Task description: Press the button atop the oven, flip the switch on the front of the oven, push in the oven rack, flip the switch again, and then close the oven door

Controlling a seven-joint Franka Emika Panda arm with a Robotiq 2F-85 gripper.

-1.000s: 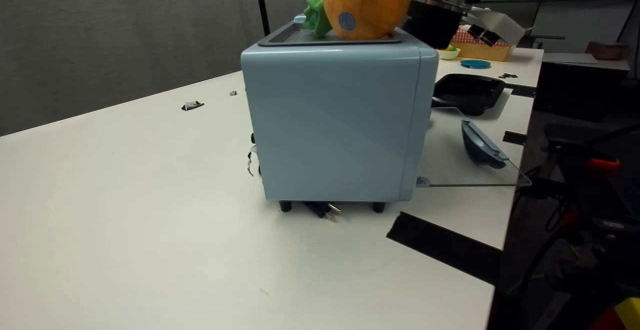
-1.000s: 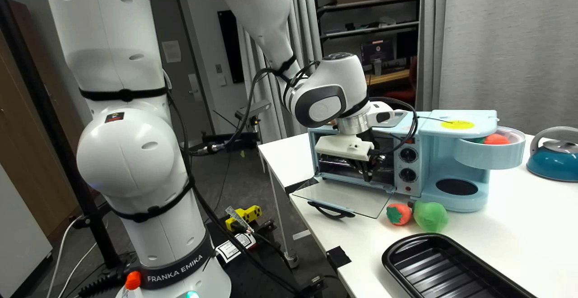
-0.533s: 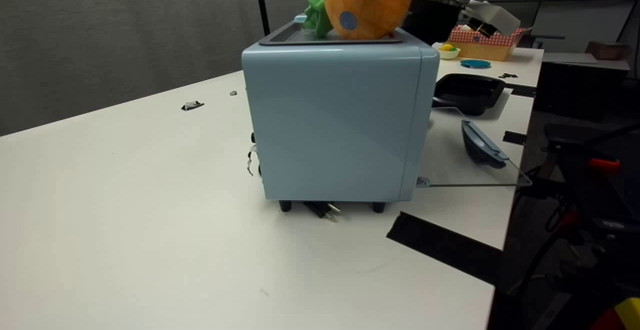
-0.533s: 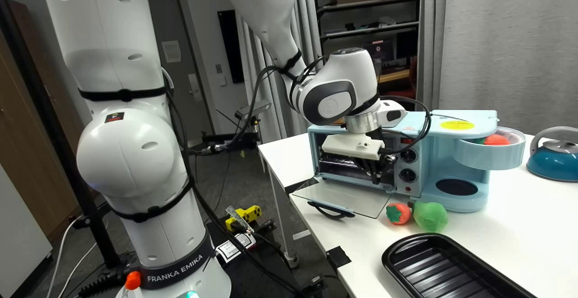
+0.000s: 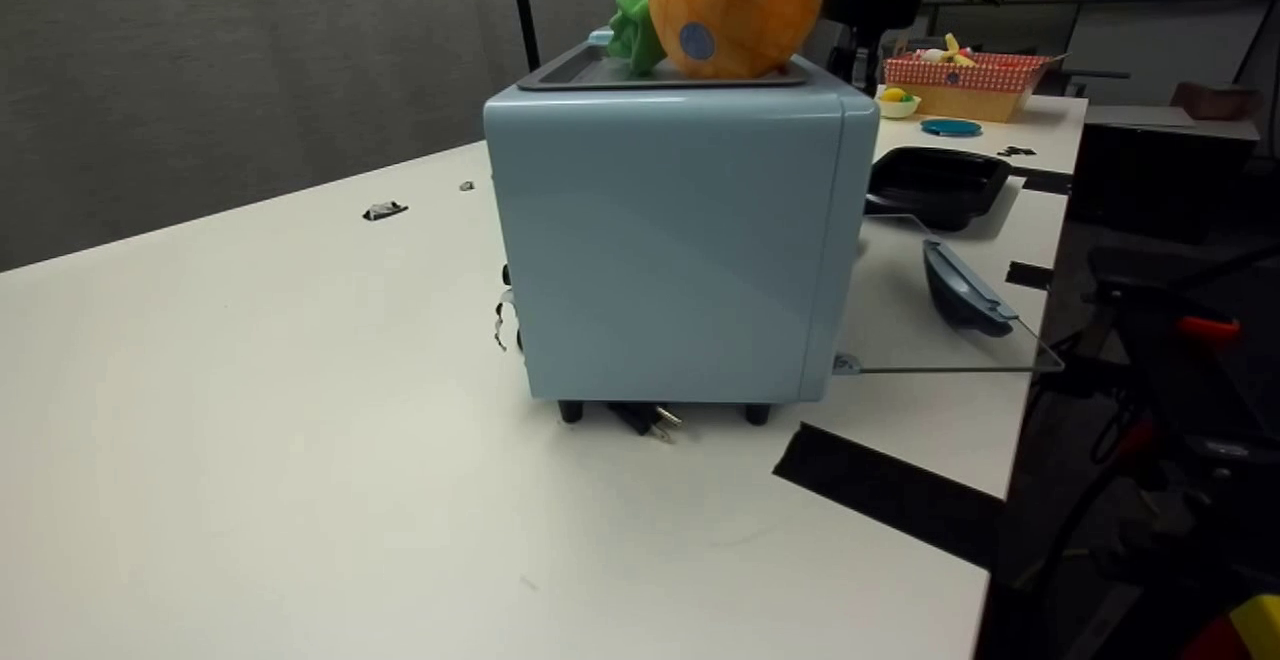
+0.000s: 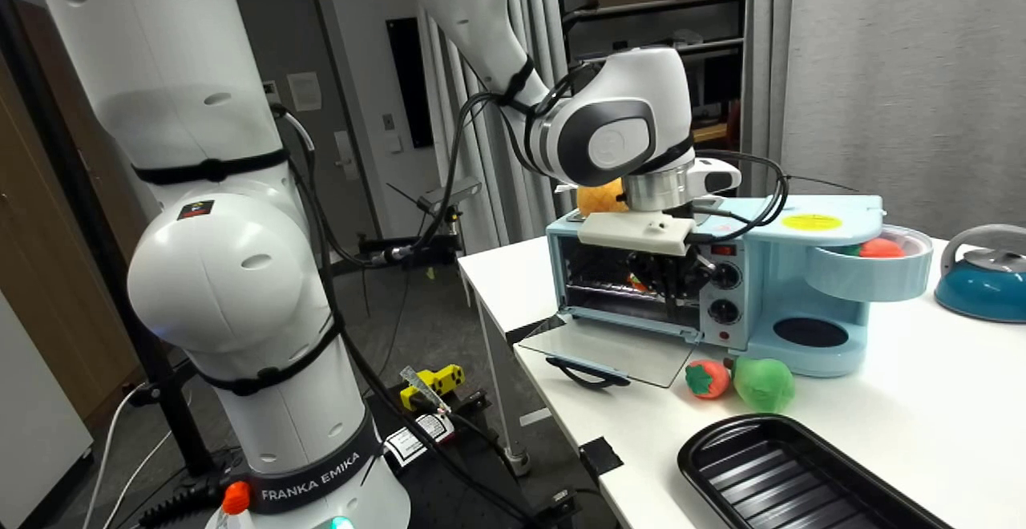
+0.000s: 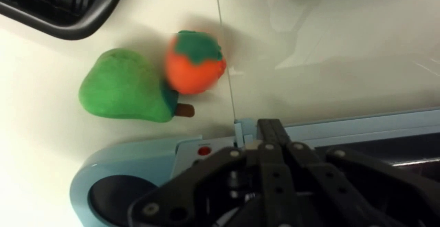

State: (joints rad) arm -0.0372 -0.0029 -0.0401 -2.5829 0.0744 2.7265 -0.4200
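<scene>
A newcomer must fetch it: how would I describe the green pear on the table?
Find the pale blue oven with its glass door lowered. On the white table in front sits a round orange fruit. The pear lies beside it, larger, green and brown-stemmed.

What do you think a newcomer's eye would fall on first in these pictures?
Probably the big white robot arm, its shut gripper in front of the pale blue oven with the glass door lowered. Next, perhaps, the orange pineapple-like toy lying on the gray tray atop the oven. The green pear-like toy and the red-orange toy also stand out, side by side on the white table before the oven.
</scene>
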